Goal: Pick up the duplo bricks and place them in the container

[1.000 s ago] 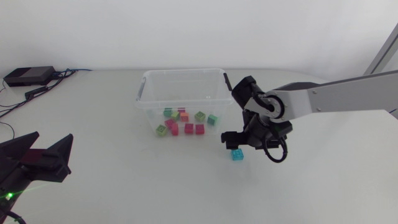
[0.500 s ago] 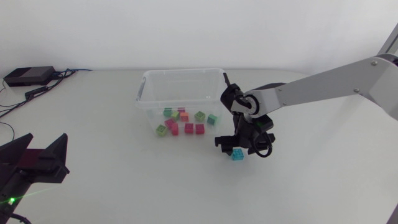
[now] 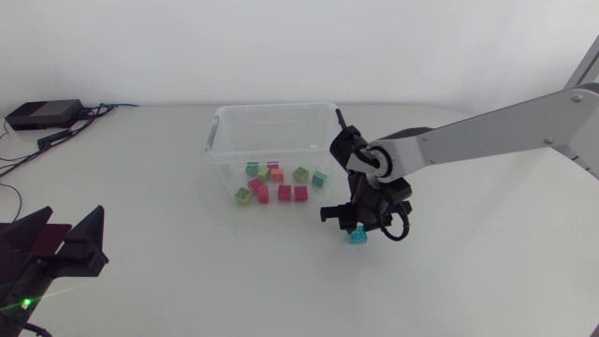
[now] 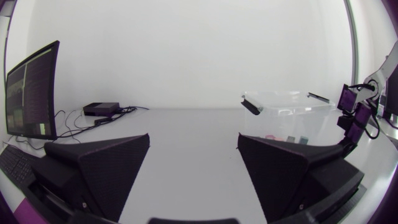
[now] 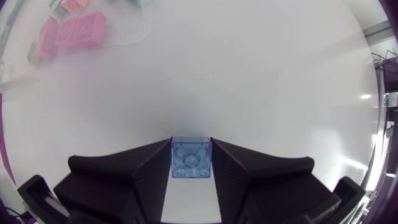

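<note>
A small blue duplo brick (image 3: 357,235) rests on the white table just in front of the clear plastic container (image 3: 225,126). My right gripper (image 3: 355,223) hangs directly over it. In the right wrist view the blue brick (image 5: 191,158) sits between the two black fingers (image 5: 144,171), which press on it from both sides. Several bricks, green, pink, red and orange (image 3: 281,194), lie inside the container. My left gripper (image 3: 64,236) stays near the table's front left corner, its fingers (image 4: 106,162) spread wide with nothing between them.
A black box with cables (image 3: 42,114) lies at the back left corner. The pink bricks (image 5: 78,31) in the container show ahead of the right gripper through the clear wall.
My right arm shifted left and lowered over the blue brick, and its fingers came together on it. The left gripper drifted slightly lower in the head view.
</note>
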Tool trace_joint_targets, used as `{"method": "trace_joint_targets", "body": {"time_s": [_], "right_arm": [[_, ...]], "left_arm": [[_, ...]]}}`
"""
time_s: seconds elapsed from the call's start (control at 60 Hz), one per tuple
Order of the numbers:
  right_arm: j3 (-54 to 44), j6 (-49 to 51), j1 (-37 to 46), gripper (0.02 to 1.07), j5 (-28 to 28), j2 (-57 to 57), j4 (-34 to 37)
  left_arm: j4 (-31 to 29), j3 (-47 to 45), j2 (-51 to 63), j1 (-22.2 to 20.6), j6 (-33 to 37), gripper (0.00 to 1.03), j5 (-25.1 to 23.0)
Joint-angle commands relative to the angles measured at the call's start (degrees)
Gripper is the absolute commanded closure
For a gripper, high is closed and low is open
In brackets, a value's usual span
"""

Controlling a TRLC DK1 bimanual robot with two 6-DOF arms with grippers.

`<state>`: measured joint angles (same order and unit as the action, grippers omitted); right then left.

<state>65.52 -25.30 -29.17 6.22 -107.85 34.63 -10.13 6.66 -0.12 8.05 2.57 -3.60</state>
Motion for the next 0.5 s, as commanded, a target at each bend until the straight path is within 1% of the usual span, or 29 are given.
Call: {"method": "trace_joint_targets", "body": {"time_s": [0.0,0.083,0.15,0.2,0.233,0.317,0.433,0.483], "right_arm": [[-2.85,0.43,-0.54,0.77,0.46,5.2,0.7],[-4.08,0.51,-1.15,0.77,1.34,10.91,2.63],[-4.43,0.43,-2.12,0.77,1.69,14.95,4.04],[-4.43,0.34,-3.09,0.77,2.66,17.59,4.92],[-4.26,0.16,-4.41,0.77,3.71,20.05,5.53],[-3.2,-0.45,-6.52,0.77,5.3,23.65,6.76],[-1.71,-1.51,-10.91,0.78,8.46,27.43,7.03],[-1.18,-1.6,-12.14,0.78,10.13,28.4,6.41]], "left_arm": [[0.99,-1.82,-0.67,0.47,-0.2,0.04,0.43],[1.25,-2.26,-0.67,0.38,0.33,0.04,0.43],[2.66,-2.96,-0.67,0.38,0.6,0.04,0.43],[3.45,-3.4,-0.67,0.38,0.86,0.04,0.43],[5.03,-4.28,-0.67,0.3,1.39,0.04,0.43],[5.82,-4.37,-0.67,-0.14,1.47,0.04,0.43],[9.08,-5.42,-0.67,-0.67,1.56,0.04,0.43],[9.52,-5.51,-0.67,-1.02,1.56,0.04,0.43]]}}
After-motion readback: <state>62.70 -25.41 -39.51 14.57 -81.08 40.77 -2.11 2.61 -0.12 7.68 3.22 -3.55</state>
